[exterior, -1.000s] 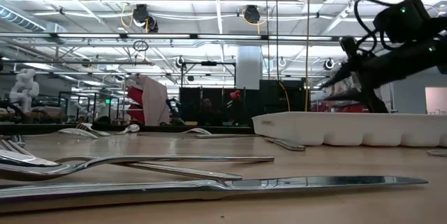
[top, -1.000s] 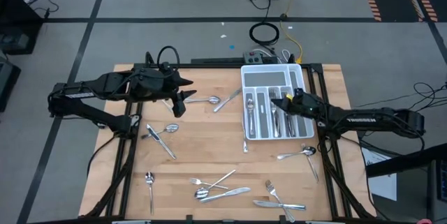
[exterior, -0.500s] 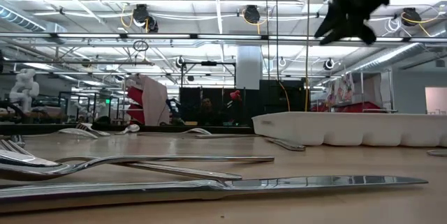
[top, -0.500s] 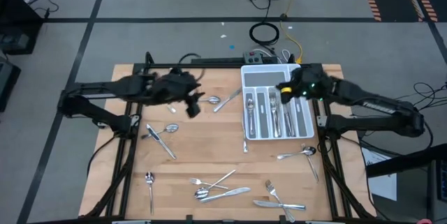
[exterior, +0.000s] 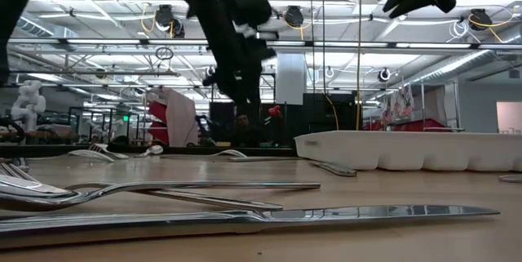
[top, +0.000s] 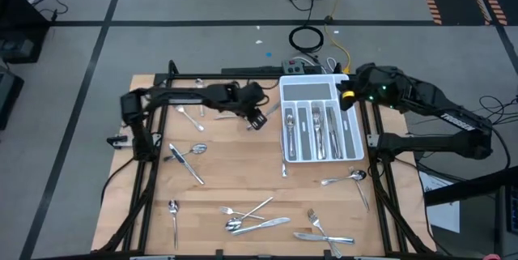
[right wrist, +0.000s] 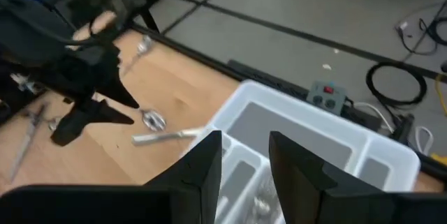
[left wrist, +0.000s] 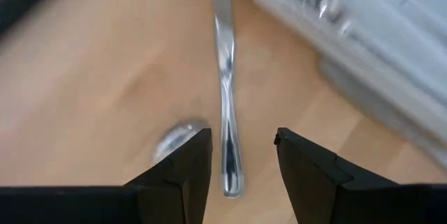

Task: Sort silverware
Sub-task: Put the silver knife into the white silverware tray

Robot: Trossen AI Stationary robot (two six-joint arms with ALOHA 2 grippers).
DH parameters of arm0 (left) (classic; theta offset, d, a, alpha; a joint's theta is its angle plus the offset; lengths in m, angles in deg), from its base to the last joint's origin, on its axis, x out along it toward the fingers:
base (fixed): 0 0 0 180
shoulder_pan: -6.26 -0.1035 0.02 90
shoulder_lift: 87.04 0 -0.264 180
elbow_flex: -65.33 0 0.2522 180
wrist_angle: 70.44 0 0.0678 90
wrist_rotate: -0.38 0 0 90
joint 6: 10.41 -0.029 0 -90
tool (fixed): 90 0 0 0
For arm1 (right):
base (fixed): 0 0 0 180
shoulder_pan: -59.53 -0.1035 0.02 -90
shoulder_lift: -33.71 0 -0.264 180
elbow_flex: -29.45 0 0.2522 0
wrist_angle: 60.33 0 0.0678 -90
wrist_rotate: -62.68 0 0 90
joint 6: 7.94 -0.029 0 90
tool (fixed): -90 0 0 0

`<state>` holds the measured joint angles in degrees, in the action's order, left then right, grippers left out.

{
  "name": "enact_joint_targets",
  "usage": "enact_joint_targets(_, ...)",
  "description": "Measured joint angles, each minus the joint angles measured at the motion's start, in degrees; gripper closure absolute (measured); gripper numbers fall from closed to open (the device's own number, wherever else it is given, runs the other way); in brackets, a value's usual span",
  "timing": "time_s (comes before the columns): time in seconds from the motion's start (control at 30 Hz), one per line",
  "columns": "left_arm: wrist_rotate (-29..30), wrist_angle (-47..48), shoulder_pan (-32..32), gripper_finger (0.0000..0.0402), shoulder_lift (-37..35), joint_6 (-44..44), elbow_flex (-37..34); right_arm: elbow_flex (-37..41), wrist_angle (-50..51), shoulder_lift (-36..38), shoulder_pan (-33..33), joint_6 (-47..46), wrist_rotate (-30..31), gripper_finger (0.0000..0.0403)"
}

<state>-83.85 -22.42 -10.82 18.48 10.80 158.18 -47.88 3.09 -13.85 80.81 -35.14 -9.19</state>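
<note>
Silverware lies scattered on the wooden table: spoons (top: 197, 148), a knife (top: 188, 167), and forks (top: 251, 210) toward the near edge. More pieces lie in the white tray (top: 310, 90). My left gripper (top: 257, 119) is open and hovers just left of the tray. Its fingers straddle a slim silver handle (left wrist: 227, 133) lying on the table without touching it, and a spoon bowl (left wrist: 178, 138) lies beside it. My right gripper (top: 348, 95) is open and raised over the tray's far right corner (right wrist: 300, 130).
A grey power box (top: 298, 67) and cables sit at the far edge behind the tray. Black frame rails (top: 146, 171) run along the table's left and right sides. Bare wood shows between the tray and the near-edge cutlery (top: 243, 171).
My left gripper has swung toward the table's right, from the middle left to just beside the tray, over the knife and spoon there. My right gripper has risen out of the tray and drawn back toward the far right corner.
</note>
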Motion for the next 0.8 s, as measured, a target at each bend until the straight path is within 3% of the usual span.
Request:
enact_joint_targets(0.23,-3.8,-1.2,-1.0,0.0236,7.8,0.8,0.0,0.4,2.8,-0.1,0.0,-0.6,0.0,0.0291)
enact_joint_targets(0.53,-2.2,-7.7,-1.3,0.0236,10.4,-2.5,0.3,0.4,2.4,-0.1,0.0,-0.6,0.0,0.0291)
enact_joint_targets(0.8,-2.9,-8.0,-2.1,0.0236,14.1,-4.2,0.4,0.5,2.0,-0.1,0.0,-0.6,0.0,0.0291)
